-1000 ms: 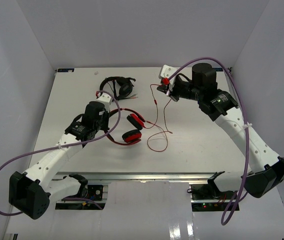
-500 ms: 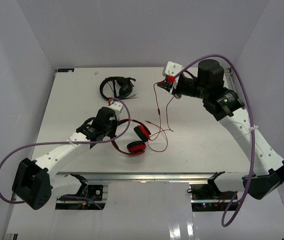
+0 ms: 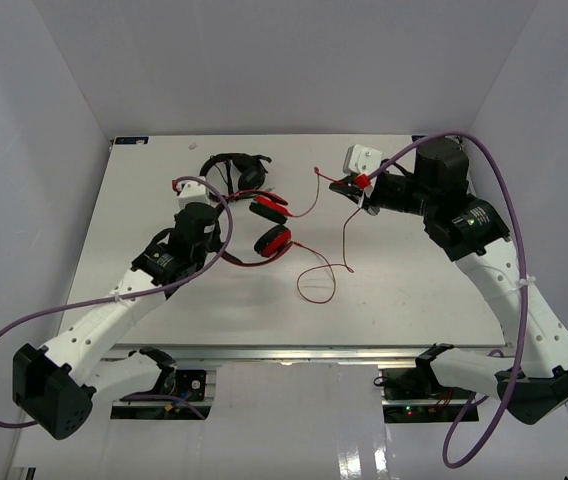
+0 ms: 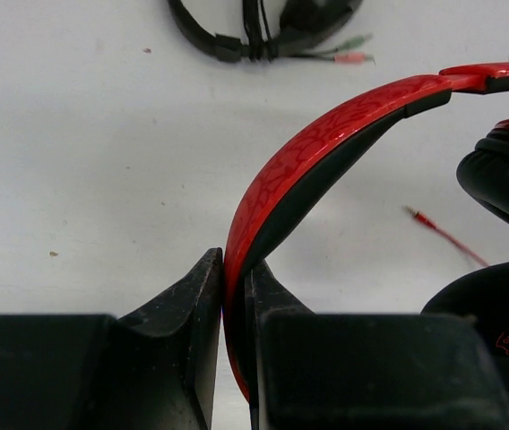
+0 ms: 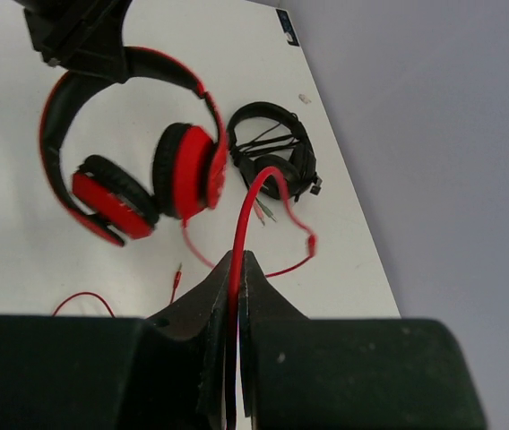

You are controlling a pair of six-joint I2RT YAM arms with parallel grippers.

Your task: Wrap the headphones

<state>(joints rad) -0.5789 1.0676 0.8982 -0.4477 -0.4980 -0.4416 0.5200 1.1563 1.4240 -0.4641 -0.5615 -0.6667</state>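
Observation:
The red headphones are held above the table, left of its middle, earcups side by side. My left gripper is shut on the red headband, which passes between the jaws in the left wrist view. The thin red cable runs from the earcups, across the table in a loop, up to my right gripper. The right gripper is shut on the cable and holds it above the table. The headphones also show in the right wrist view.
All-black headphones lie at the back, just behind the red ones; they also show in the left wrist view and the right wrist view. The cable's plug end lies on the table. Grey walls enclose the white table.

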